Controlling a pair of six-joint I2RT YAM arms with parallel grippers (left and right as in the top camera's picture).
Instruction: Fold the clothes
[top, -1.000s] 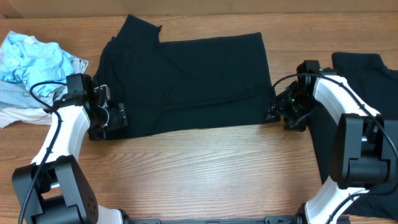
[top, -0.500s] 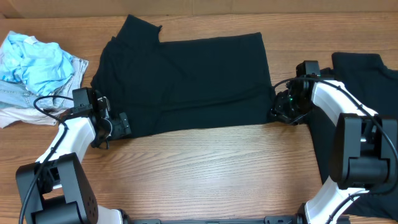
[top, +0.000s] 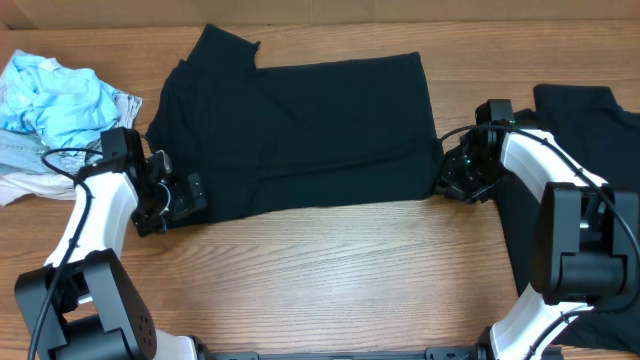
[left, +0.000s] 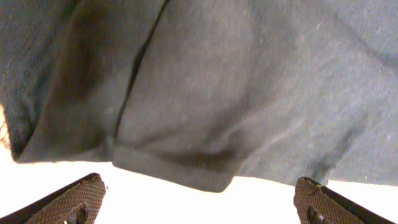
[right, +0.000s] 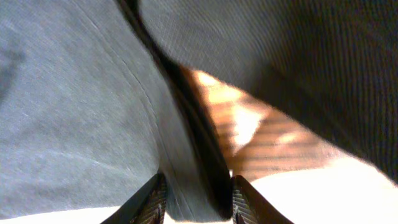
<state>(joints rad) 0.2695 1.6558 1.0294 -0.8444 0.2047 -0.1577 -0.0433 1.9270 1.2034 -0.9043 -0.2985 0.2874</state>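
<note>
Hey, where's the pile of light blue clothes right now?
In the overhead view, the blue pile sits at the table's far left corner, left of the spread T-shirt and just beyond the left gripper.

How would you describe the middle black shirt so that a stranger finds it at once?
On the wooden table, look between the left arm and the right arm. The black shirt there lies as a wide flat rectangle; the other black shirt lies at the far right, partly hidden by the right arm.

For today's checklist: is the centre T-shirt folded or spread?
Partly folded: the centre T-shirt forms a layered rectangle, one sleeve sticking out.
</note>
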